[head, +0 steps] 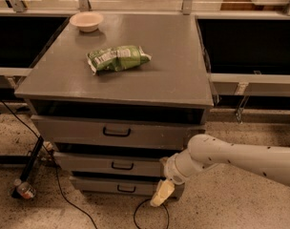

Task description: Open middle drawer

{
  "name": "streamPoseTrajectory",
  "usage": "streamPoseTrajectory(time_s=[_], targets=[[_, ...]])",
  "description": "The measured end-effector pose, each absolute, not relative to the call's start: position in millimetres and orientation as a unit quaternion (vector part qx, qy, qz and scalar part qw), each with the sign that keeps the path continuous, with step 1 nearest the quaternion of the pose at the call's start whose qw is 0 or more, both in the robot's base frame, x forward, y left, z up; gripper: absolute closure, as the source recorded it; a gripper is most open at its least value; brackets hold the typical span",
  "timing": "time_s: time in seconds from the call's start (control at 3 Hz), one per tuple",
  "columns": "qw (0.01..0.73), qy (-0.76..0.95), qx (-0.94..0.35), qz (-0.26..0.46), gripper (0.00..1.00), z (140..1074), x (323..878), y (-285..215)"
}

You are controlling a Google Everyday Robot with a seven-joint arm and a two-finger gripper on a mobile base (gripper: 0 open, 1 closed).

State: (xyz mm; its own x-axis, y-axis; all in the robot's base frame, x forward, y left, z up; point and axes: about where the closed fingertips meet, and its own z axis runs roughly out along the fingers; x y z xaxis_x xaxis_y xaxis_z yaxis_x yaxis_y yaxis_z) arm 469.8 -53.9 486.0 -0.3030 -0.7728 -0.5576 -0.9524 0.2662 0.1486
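Note:
The middle drawer (95, 164) is a wide shallow grey front with a small black bar handle (122, 166) at its centre, and it looks closed. My gripper (162, 193) hangs from the white arm (231, 156) that reaches in from the right. It sits low, below and to the right of that handle, in front of the right end of the bottom drawer (102, 185). It is not touching the handle. The taller top drawer (78, 130) with its wider black handle sits above.
A green snack bag (117, 57) and a pale bowl (86, 20) lie on the grey cabinet top (169, 75). A black cable (56, 190) runs across the speckled floor to the left, past a black post and a small bottle (25, 190). Dark shelving stands on both sides.

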Motion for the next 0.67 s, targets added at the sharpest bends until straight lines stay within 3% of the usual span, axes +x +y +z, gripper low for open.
streamPoseTrajectory(time_s=[0.67], targets=[[0.216, 0.794, -0.534, 0.193, 0.0, 464.1, 490.9, -46.2]])
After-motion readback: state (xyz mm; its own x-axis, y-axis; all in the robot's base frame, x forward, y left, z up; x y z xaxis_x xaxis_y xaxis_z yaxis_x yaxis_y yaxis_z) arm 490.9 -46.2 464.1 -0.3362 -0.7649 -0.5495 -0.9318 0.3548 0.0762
